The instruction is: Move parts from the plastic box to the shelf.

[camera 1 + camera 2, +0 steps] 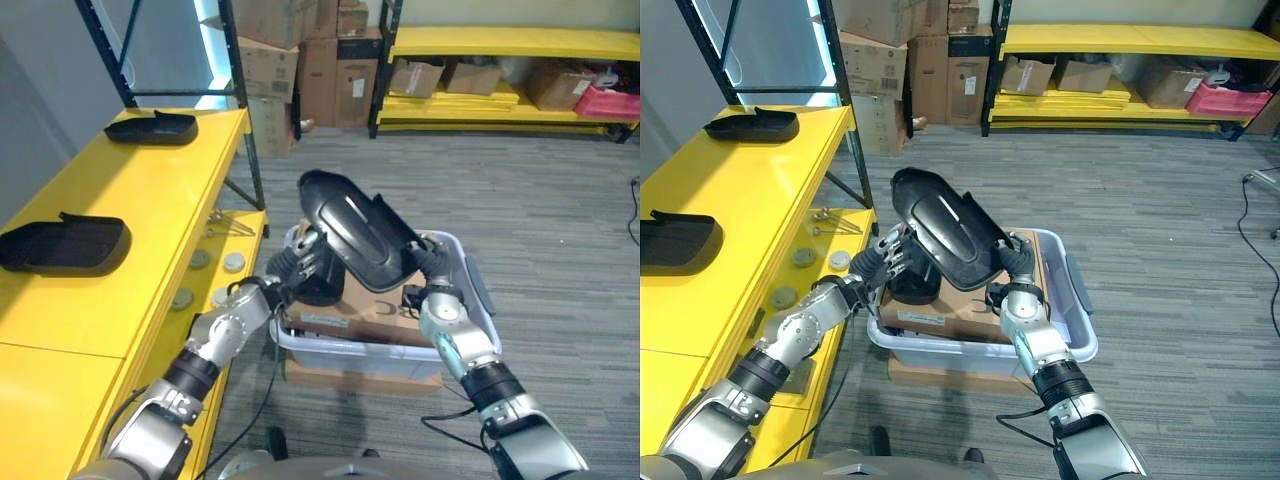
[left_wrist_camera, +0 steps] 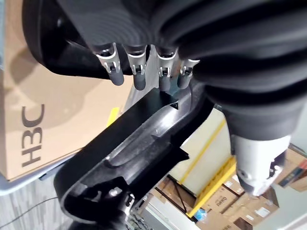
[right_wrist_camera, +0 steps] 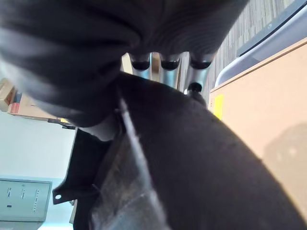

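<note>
Left hand (image 1: 303, 262) is open beside black part, right hand (image 1: 428, 262) is curled round it; held above plastic box (image 1: 470, 300).

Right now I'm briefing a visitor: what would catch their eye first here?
The large glossy black plastic part, held up in the right hand above the cardboard box in the plastic box. Next, the bright yellow shelf on the robot's left, already carrying two similar black parts.
</note>
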Motion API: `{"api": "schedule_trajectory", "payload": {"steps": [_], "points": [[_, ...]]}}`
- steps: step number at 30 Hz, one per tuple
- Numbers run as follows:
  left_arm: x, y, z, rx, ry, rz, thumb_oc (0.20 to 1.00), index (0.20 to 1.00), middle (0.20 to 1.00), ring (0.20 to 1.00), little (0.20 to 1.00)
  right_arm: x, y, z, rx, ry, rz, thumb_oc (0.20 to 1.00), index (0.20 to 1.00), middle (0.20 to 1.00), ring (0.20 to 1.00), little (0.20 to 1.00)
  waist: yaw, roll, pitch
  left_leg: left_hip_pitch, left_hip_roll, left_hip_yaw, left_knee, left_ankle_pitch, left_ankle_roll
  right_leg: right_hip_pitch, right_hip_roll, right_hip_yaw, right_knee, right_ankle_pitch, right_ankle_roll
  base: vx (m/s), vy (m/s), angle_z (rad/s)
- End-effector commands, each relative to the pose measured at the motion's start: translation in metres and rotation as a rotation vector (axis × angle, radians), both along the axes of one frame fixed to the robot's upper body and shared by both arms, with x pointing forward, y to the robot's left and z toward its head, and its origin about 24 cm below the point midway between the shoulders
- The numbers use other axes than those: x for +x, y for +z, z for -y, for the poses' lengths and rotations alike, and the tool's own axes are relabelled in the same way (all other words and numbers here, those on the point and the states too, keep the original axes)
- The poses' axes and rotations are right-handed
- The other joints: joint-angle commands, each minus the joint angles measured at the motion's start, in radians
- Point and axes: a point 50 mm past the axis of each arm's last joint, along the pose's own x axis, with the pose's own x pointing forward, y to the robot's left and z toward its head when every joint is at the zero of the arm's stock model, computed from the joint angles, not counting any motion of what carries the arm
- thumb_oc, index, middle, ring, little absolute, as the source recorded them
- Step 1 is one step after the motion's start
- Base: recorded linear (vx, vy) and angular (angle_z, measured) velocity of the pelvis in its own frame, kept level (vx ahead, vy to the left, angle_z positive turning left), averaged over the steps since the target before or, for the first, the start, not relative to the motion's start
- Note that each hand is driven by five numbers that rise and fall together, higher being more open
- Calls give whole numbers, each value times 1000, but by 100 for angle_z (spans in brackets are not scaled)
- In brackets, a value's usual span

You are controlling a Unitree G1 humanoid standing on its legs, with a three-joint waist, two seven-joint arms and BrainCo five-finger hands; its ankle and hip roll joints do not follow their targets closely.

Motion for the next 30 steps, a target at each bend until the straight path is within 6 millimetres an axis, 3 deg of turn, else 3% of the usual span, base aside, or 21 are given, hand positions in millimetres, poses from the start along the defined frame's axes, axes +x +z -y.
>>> {"api": "schedule_trajectory", "payload": {"steps": [1, 4, 8, 14, 19, 30], "points": [[7, 6, 35, 48, -72, 25, 1000, 1000, 1000, 1000, 1000, 21, 41, -26, 52, 83, 182, 200, 200, 200, 200, 200, 24, -9, -64, 59, 31, 6, 60, -171, -19, -47, -8, -24, -2, -34, 45, 7, -18, -5], [13, -3, 13, 121, 93, -30, 1000, 1000, 1000, 1000, 1000, 19, 40, -21, 52, 62, 179, 200, 200, 200, 200, 200, 27, -10, -65, 63, 29, 4, 62, -174, -21, -45, -8, -25, -2, -36, 47, 9, -15, -2], [20, -8, -7, 161, 178, -19, 1000, 1000, 1000, 1000, 1000, 18, 39, -17, 55, 38, 176, 200, 200, 200, 200, 200, 37, -9, -65, 64, 29, 0, 63, -173, -23, -41, -10, -35, -2, -36, 47, 0, 0, 0], [21, -10, -13, 126, 183, -26, 1000, 1000, 1000, 1000, 1000, 19, 38, -17, 62, 37, 168, 200, 200, 200, 200, 200, 47, -7, -57, 66, 26, -12, 61, -170, -24, -36, -12, -51, -2, -33, 48, 2, -1, 2], [17, -7, 1, 82, 121, -17, 1000, 1000, 1000, 1000, 1000, 18, 33, -23, 85, 47, 155, 200, 200, 200, 200, 200, 50, -4, -55, 70, 22, -17, 55, -170, -23, -32, -13, -58, -2, -33, 47, 12, 2, 5], [0, -2, 56, 29, -58, -19, 1000, 1000, 1000, 1000, 1000, 19, 19, -50, 144, 93, 114, 200, 200, 200, 200, 200, 39, -10, -56, 75, 20, -13, 46, -173, -19, -34, -9, -58, -2, -33, 45, 0, 0, 0]]}}
